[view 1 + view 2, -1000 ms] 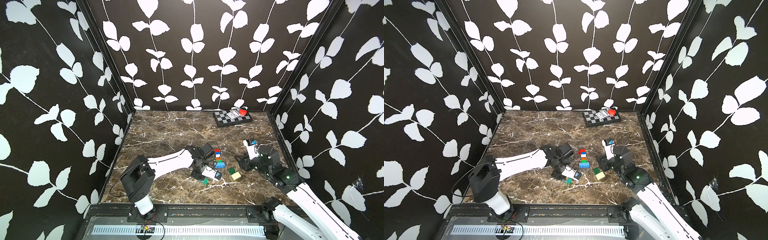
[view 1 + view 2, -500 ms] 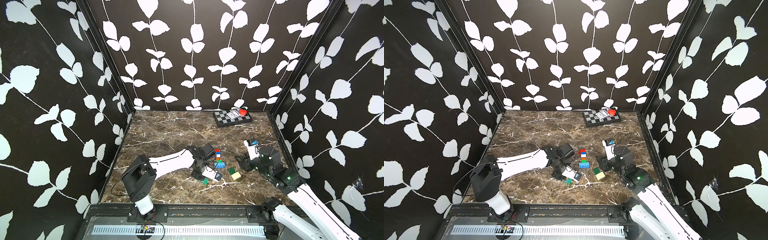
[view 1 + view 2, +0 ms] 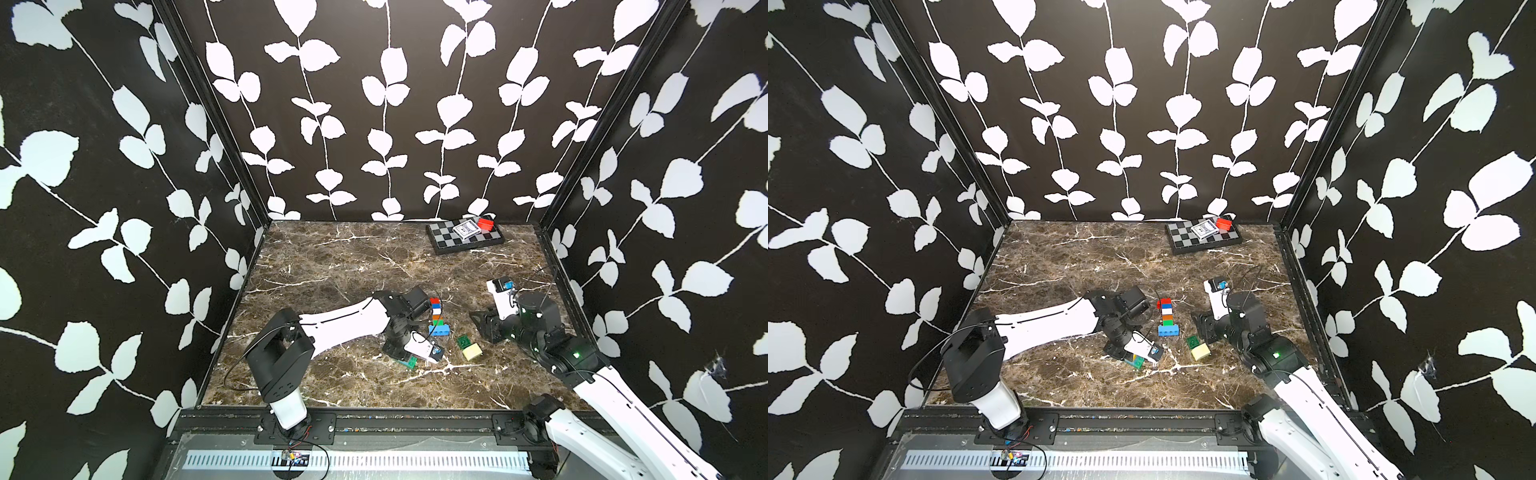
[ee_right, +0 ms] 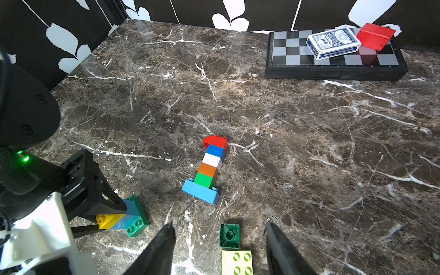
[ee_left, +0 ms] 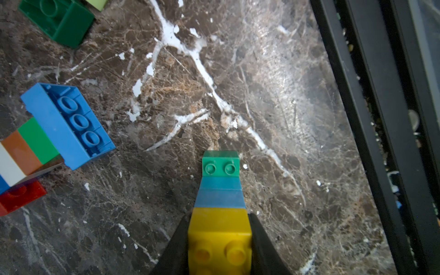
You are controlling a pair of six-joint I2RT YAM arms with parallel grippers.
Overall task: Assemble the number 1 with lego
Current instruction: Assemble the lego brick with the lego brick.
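Note:
A lego column (image 4: 210, 166) of red, blue, white, orange and green bricks on a wider blue base lies flat on the marble, seen in both top views (image 3: 436, 316) (image 3: 1167, 316). My left gripper (image 5: 219, 215) is shut on the yellow end of a short yellow, light blue and green stack (image 4: 126, 219), held low at the table just in front of the column. My right gripper (image 4: 219, 223) stands open over a dark green brick (image 4: 229, 235) and a cream brick (image 4: 237, 262), touching neither.
A chessboard (image 4: 285, 47) lies at the back right, carrying a card deck (image 4: 333, 42) and a red box (image 4: 375, 35). The black frame rail (image 5: 381, 119) runs along the table's front edge close to the left gripper.

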